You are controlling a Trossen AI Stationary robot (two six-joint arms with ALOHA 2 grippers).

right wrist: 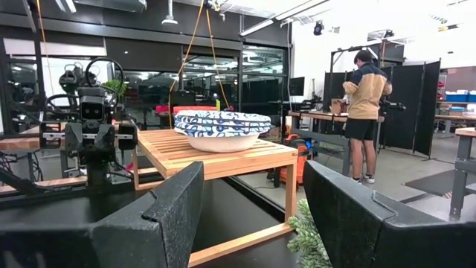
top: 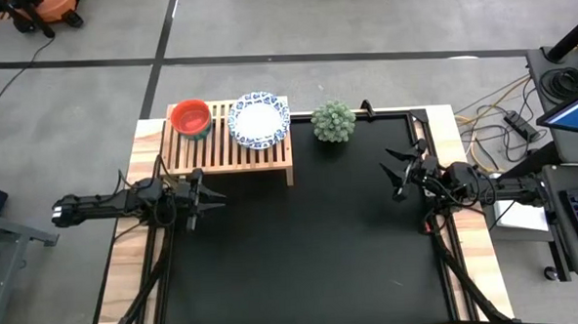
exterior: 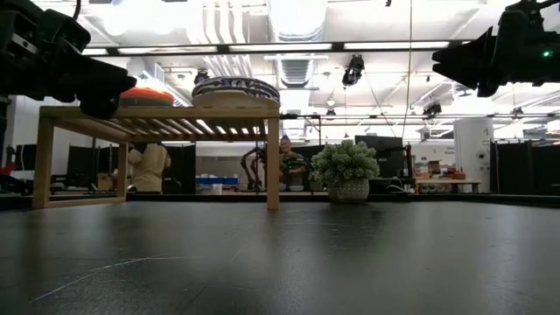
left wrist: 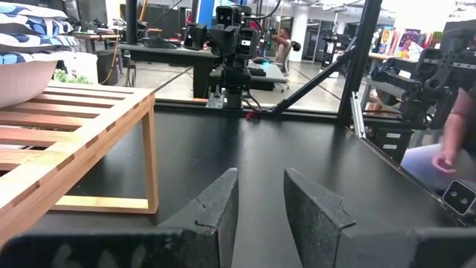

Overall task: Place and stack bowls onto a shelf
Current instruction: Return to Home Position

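The light-wood shelf (top: 225, 145) stands at the table's far left. On its slats rest a stack of white bowls with blue patterned rims (top: 259, 119) and, to their left, a red bowl (top: 190, 116) nested in a teal one. In the right wrist view the white stack (right wrist: 222, 128) sits near the shelf's end. My left gripper (top: 215, 195) hovers open just in front of the shelf, holding nothing. My right gripper (top: 389, 172) is open over the table's right side, fingers pointing toward the shelf, also empty. The other plastic bowls are hidden.
A small green potted plant (top: 333, 121) stands at the far edge, right of the shelf. The black mat (top: 303, 249) stretches between the two arms and toward the near edge. People show in the room beyond the table (right wrist: 362, 112).
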